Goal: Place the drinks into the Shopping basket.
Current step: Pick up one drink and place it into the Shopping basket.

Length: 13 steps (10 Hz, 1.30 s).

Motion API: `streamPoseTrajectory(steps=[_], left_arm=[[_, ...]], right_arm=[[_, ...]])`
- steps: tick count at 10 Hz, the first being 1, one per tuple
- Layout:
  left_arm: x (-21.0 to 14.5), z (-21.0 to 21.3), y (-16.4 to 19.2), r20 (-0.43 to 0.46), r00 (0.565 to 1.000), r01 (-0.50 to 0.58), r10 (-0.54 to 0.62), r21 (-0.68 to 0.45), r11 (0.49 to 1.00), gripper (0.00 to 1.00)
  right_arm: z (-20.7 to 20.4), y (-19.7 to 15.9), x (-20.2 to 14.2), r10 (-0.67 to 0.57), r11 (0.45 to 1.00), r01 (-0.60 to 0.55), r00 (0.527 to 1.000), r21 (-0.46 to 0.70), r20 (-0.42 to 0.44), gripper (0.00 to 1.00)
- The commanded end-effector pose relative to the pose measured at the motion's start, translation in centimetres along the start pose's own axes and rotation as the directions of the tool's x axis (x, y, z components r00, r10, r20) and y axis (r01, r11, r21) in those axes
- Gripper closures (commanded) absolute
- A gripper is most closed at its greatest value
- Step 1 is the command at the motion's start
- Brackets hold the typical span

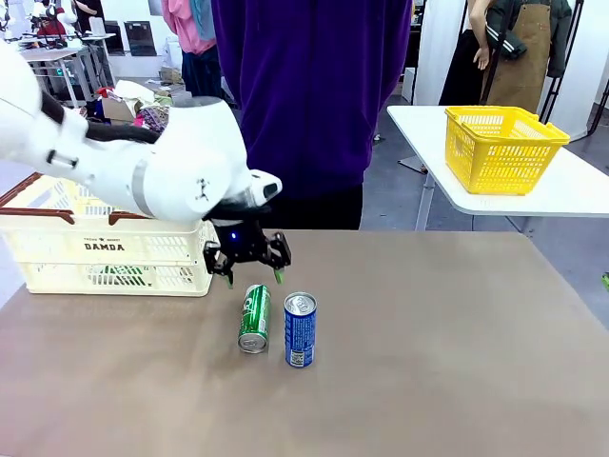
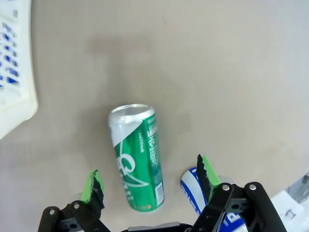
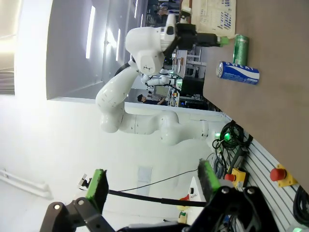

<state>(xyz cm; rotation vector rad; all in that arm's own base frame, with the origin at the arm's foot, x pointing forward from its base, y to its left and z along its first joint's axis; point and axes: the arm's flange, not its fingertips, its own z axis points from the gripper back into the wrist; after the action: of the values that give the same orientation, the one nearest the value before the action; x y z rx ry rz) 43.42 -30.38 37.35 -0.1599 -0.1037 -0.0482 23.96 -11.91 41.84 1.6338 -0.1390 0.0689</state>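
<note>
While a green shape [image 1: 119,275] shows through the slats of the Shopping basket [image 1: 57,249] at middle left, perhaps one can already delivered, two drinks sit on the table [image 1: 457,362], not yet placed. Just right of the basket the left gripper [image 1: 252,271] hovers, fingers spread and empty, over the green can [image 1: 254,319] lying on its side. The blue can [image 1: 300,329] stands upright just beside it. The right gripper [image 3: 151,180], fingers likewise spread, holds nothing.

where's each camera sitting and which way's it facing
Front: robot's side, facing across the table at the person; left arm and left gripper show.
Left wrist: on the left arm, looking down between its open jaws at the green can.
Right wrist: rolled, looking sideways at the left arm; right gripper open below.
All share the blue can too.
</note>
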Motion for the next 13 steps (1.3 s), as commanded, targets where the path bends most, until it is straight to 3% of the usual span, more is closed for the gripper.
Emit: streamPoseTrajectory(steps=[1,3,9,10,11,12,13], left_arm=[[-0.2,-2.4,-1.8,-0.024,0.999,0.022,-0.021,0.035,0.999,0.00],[0.2,-5.1,-1.9,-0.049,0.997,-0.047,0.054,0.133,0.990,0.00],[0.9,-8.5,-0.5,-0.126,0.990,-0.046,0.058,0.095,0.994,0.00],[0.8,-8.7,-0.4,-0.126,0.991,-0.034,0.047,0.107,0.994,0.27],[0.7,-8.7,-0.4,-0.130,0.990,-0.037,0.052,0.120,0.992,0.81],[0.7,-8.7,-0.3,-0.134,0.989,-0.042,0.058,0.119,0.992,1.00],[0.6,-8.6,-0.3,-0.139,0.989,-0.040,0.057,0.117,0.992,1.00]], right_arm=[[0.1,0.2,0.2,0.012,1.000,-0.012,1.000,0.016,0.007,0.00],[0.1,0.2,0.2,0.012,1.000,-0.012,1.000,0.016,0.007,0.00],[0.1,0.2,0.2,0.012,1.000,-0.012,1.000,0.016,0.007,0.00],[0.1,0.2,0.2,0.012,1.000,-0.012,1.000,0.016,0.007,0.00],[0.1,0.2,0.2,0.012,1.000,-0.012,1.000,0.016,0.007,0.00],[0.1,0.2,0.2,0.012,1.000,-0.012,1.000,0.016,0.007,0.00],[0.1,0.2,0.2,0.012,1.000,-0.012,1.000,0.016,0.007,0.00]])
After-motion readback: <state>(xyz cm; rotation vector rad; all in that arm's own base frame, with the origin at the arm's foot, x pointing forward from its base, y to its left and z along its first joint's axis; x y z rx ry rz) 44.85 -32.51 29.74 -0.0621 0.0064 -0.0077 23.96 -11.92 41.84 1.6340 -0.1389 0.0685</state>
